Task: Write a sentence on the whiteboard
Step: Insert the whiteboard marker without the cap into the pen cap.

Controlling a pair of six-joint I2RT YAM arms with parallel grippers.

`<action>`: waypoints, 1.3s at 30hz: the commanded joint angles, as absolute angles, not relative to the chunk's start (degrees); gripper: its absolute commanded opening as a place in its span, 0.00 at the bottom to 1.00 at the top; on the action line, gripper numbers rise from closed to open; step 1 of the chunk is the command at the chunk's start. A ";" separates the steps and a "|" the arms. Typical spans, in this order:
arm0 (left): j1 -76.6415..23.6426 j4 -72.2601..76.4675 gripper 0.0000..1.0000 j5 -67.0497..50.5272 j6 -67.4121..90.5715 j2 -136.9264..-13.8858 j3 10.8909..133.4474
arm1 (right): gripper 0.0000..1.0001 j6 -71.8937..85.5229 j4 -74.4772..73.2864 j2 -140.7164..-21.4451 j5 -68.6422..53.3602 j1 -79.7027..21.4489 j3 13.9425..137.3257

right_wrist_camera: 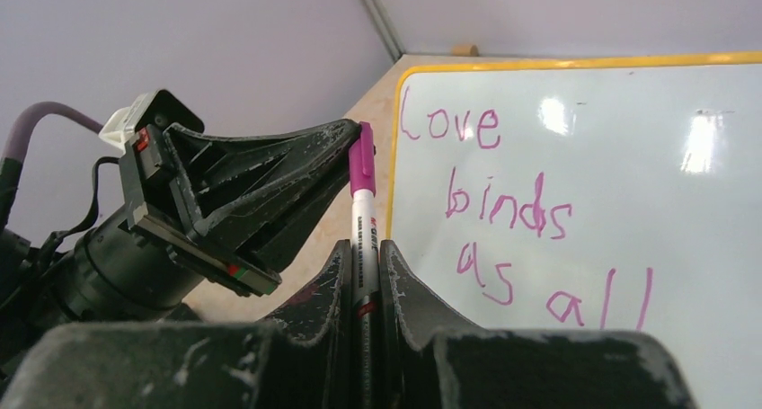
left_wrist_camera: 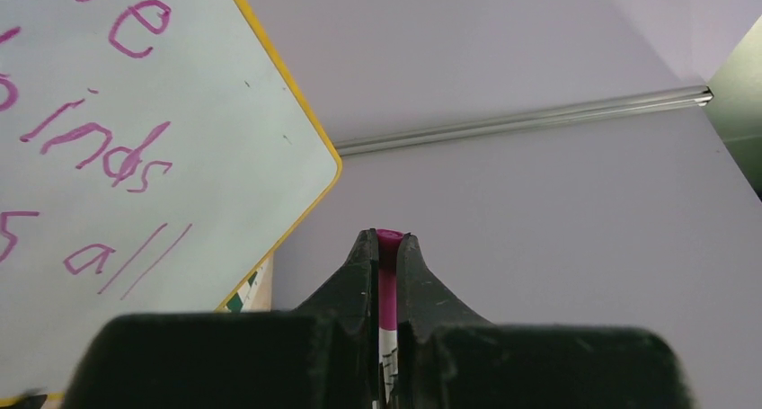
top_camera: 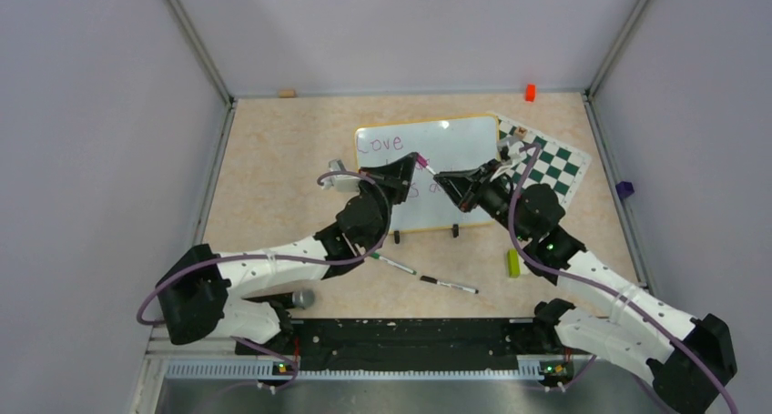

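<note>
The whiteboard [top_camera: 460, 146] stands propped on two black feet at mid-table; it also shows in the left wrist view [left_wrist_camera: 207, 112] and the right wrist view [right_wrist_camera: 620, 157]. The sentence [right_wrist_camera: 508, 213] reads "Love binds as all" in purple, in three lines; part of it shows in the left wrist view [left_wrist_camera: 103, 148]. A white marker [top_camera: 424, 166] with a purple cap [right_wrist_camera: 361, 162] hangs in the air in front of the board. My left gripper [left_wrist_camera: 388, 243] is shut on the cap end. My right gripper [right_wrist_camera: 364, 247] is shut on the white barrel [right_wrist_camera: 364, 225].
A green-and-white chess mat [top_camera: 555, 164] lies behind the board at right. Two loose markers [top_camera: 393, 266] [top_camera: 449, 285] and a green object [top_camera: 513, 263] lie in front of the board. An orange block [top_camera: 530, 92] and a wooden block [top_camera: 287, 93] sit at the back wall.
</note>
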State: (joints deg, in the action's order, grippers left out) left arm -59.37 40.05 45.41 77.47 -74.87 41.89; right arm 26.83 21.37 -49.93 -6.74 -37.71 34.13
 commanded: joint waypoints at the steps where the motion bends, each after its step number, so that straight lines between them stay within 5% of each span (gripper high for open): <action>1: -60.82 43.23 0.00 35.09 78.33 -77.49 45.88 | 0.00 23.79 30.35 -51.29 3.36 -37.11 35.64; 17: -66.97 37.04 0.00 22.98 78.64 -82.12 52.54 | 0.00 23.58 23.73 -53.45 1.95 -37.11 39.49; 33: -71.62 36.67 0.00 21.73 77.21 -85.91 51.59 | 0.00 23.96 -7.51 -51.01 1.89 -36.70 52.82; 34: -71.33 36.13 0.07 21.99 76.46 -85.04 51.13 | 0.00 23.53 -8.67 -50.26 2.76 -36.65 52.70; 36: -69.67 31.10 0.41 21.73 77.10 -82.87 50.58 | 0.00 22.84 -11.53 -48.59 5.37 -36.52 52.62; 39: -65.43 26.26 0.58 17.67 76.51 -79.64 48.81 | 0.00 21.93 -16.59 -47.33 6.77 -36.32 53.18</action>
State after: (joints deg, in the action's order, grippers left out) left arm -64.75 33.82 36.03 79.09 -84.55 50.98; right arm 22.83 -14.06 -47.77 4.54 -36.58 50.11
